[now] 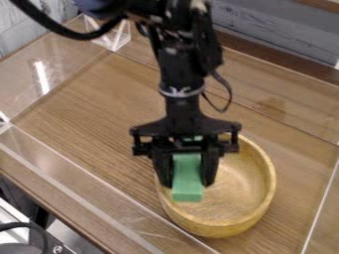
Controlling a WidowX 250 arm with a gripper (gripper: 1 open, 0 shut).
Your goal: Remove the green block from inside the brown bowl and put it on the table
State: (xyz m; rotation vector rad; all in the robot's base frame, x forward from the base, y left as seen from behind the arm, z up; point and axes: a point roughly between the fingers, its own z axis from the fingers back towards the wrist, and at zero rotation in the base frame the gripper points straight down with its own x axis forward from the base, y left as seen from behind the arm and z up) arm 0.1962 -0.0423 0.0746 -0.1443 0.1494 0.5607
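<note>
The green block (189, 181) hangs tilted between the black fingers of my gripper (188, 165), which is shut on its upper part. Its lower end sits over the left inner edge of the brown bowl (252, 198), a round light wooden bowl near the front of the table (99, 109). The black arm comes down from the top of the view, pointing steeply downward over the bowl's left side. Whether the block's bottom still touches the bowl's rim I cannot tell.
Low clear plastic walls (54, 159) run along the table's front and left edges. A grey planked wall (284, 25) stands behind the table. Bare wood-grain surface lies to the left of and behind the bowl.
</note>
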